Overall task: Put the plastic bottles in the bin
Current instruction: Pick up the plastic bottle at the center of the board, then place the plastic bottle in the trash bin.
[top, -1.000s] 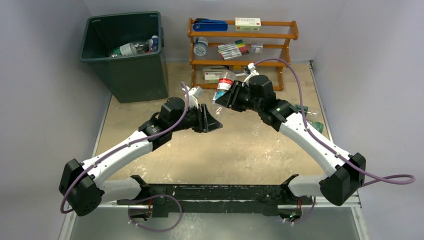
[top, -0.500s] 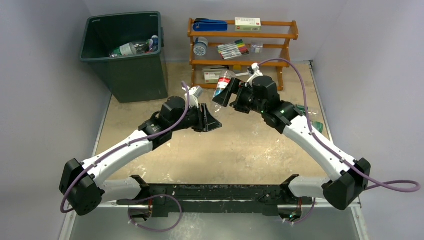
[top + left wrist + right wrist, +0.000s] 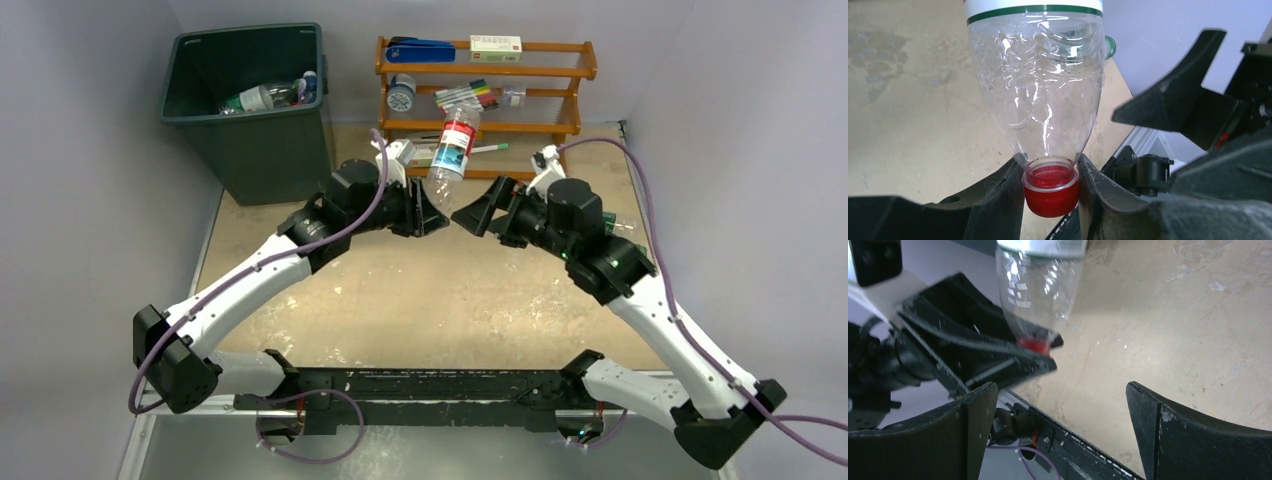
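As left pincer point(image 3: 1049, 172) clamps its cap, bottle point(image 3: 453, 140) roughly level, base toward rack

Bin point(image 3: 250, 100) at far left corner of table point(image 3: 450, 300). Rack point(image 3: 485, 70) right of bin, along far edge. Loose bottles point(image 3: 262, 96) inside bin, toward its right side. Left gripper point(image 3: 428, 205) near table centre, before rack. Held bottle point(image 3: 455, 140) lies roughly level in it, neck between fingers point(image 3: 998, 200), body pointing toward rack. Right gripper point(image 3: 478, 215) just right of left gripper, facing it, apart from held bottle, nothing between its fingers point(image 3: 973, 415).
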Robot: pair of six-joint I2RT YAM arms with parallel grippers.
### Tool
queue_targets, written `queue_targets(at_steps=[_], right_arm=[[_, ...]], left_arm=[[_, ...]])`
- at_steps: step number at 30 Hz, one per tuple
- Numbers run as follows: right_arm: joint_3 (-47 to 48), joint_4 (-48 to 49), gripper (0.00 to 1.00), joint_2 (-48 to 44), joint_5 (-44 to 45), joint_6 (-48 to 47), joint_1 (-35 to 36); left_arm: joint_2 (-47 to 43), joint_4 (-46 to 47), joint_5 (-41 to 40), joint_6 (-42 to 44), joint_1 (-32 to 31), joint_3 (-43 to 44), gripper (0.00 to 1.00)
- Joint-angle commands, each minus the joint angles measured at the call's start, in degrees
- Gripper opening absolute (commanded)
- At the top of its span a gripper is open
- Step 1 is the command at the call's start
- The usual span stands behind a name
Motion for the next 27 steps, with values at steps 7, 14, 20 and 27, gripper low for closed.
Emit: queue_targets(at_steps=[7,14,20,27], right_arm=[[-3.6,-7.4,1.00,-10.8,4.2,2.6,0.3],[-8.6,-6.5,1.00,-14.0,3.8,3.4,0.3],[-11.0,-5.6,1.00,-14.7,4.5,3.8,0.3],[-11.8,-6.4,1.00,-16.0,4.2,3.9,0.3]], left_arm=[[4.2,-3.2,4.6,3.2,10.5,13.6,0.25],[7.6,-5.1,8.4,2.1,19.6,24.7,0.26],[9.8,2.2,15.6,-6.3,30.8,27.4,0.26],[12.1,18.9,21.6,-23.1,42.3,26.1,0.27]])
